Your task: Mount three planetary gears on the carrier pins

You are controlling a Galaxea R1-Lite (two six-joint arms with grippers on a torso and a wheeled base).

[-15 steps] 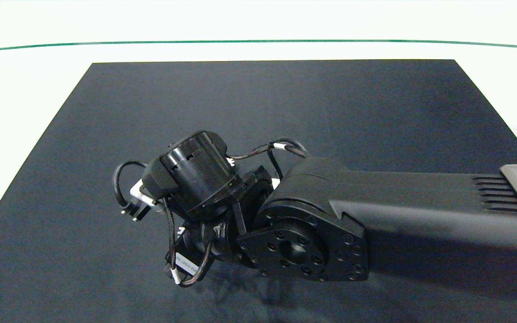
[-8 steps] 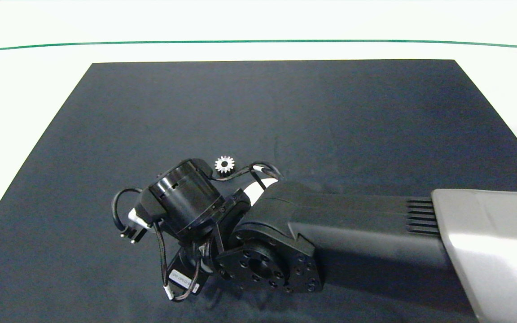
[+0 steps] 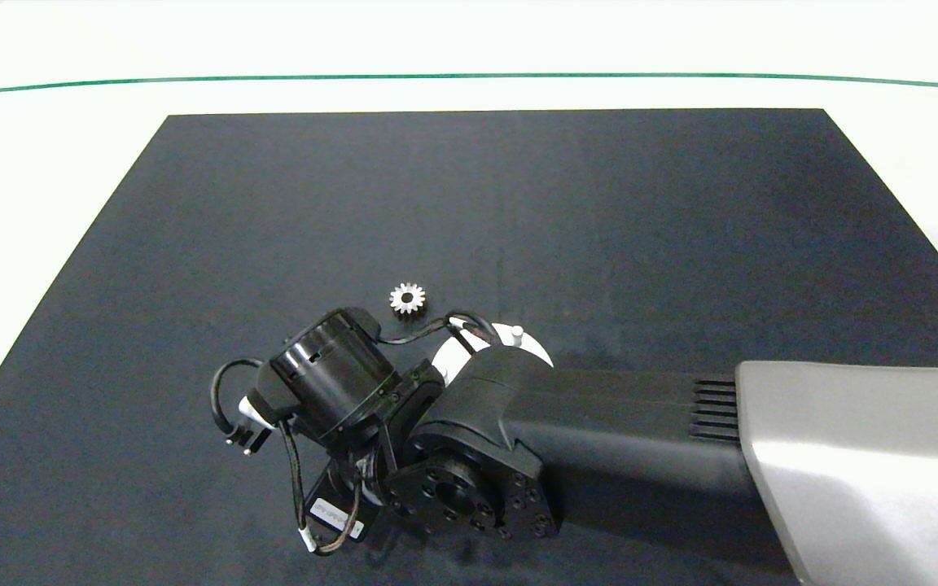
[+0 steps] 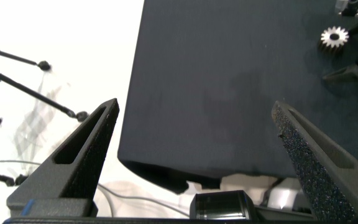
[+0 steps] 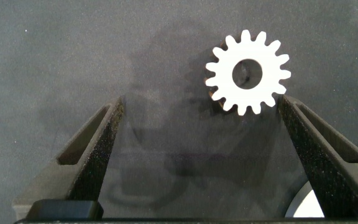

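Since one second ago, the right arm (image 3: 599, 439) has drawn back toward 7 o'clock in the head view, uncovering one small silvery toothed metal gear (image 3: 407, 299) and part of the flat white round disc (image 3: 510, 342).

Head view: the gear lies flat on the dark mat (image 3: 518, 203), at 11 o'clock from the disc and apart from it. One short white upright pin (image 3: 517, 331) stands on the disc's exposed edge; the arm hides the rest of the disc. The right gripper itself is concealed beneath its black wrist housing (image 3: 330, 378). The left arm is out of this view.

Left wrist view: the left gripper (image 4: 197, 118) hangs over the mat's edge, fingers spread wide and holding nothing. The same gear (image 4: 334, 37) appears far off on the mat.

Right wrist view: the right gripper (image 5: 201, 115) is down at the mat, fingers spread wide and empty. A gear (image 5: 248, 72) lies flat just inside one finger (image 5: 322, 155), bore visible. A sliver of the white disc (image 5: 306, 211) shows beside that finger.
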